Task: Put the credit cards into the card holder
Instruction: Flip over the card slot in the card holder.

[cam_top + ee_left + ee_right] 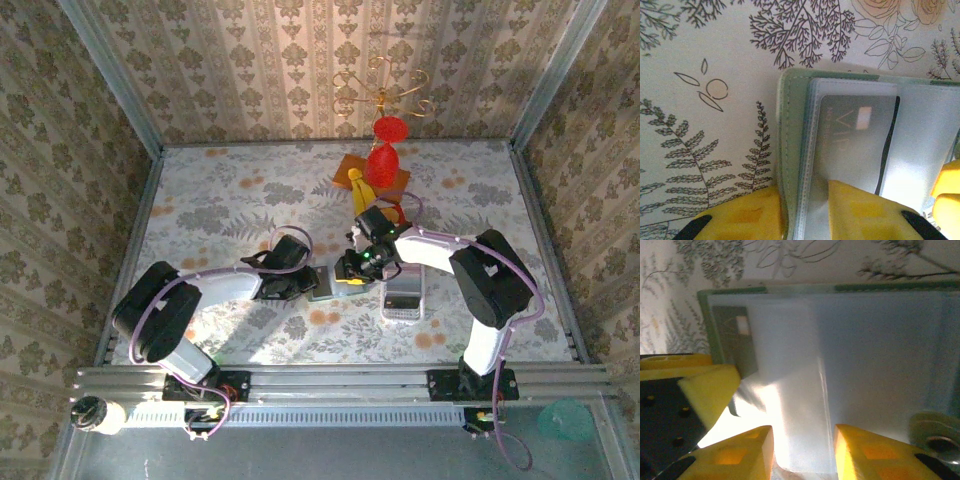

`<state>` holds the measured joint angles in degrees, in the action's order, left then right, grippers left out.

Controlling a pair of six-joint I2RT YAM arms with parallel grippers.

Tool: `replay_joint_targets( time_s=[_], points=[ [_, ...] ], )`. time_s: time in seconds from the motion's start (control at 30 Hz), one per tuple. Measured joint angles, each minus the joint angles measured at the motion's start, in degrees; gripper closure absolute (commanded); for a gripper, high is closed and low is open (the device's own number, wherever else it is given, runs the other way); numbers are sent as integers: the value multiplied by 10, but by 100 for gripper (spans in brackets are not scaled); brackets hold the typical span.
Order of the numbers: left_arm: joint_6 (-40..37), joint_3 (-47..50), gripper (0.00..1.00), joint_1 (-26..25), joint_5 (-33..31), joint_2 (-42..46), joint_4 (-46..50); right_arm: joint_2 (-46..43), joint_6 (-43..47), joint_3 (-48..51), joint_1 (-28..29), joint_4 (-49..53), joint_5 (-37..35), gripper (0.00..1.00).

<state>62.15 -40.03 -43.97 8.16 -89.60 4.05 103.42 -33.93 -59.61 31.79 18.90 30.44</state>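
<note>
The sage-green card holder (325, 288) lies open on the floral table between my two grippers. My left gripper (804, 210) is shut on the card holder's green cover (792, 150) and the edge of its clear sleeves. A grey credit card (850, 145) sits inside a sleeve and is also seen as the grey credit card (735, 340). My right gripper (804, 455) is part open over the frosted sleeves. In the top view the left gripper (303, 283) and right gripper (352, 268) meet at the holder.
A white device with keys lies just right of the holder, under the right forearm. A red ornament (383, 160) and a yellow object (357, 185) stand behind the grippers. The left gripper's yellow fingers (705, 390) crowd the holder's left side.
</note>
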Motion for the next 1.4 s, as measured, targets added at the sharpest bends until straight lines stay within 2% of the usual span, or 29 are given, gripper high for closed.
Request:
replay_joint_targets(
  time_s=[0.4,0.6,0.97,1.4],
  points=[
    [3,28,74,2,-6,20,-29,2,-20,-4,24,-46,49,65],
    [4,32,74,2,-10,26,-27,2,-23,-8,28,-55,59,56],
    [9,71,73,28,-61,115,56,56,-34,-27,41,-90,90,52],
    [24,90,71,35,-114,194,117,63,-43,-67,70,-122,114,45]
  ],
)
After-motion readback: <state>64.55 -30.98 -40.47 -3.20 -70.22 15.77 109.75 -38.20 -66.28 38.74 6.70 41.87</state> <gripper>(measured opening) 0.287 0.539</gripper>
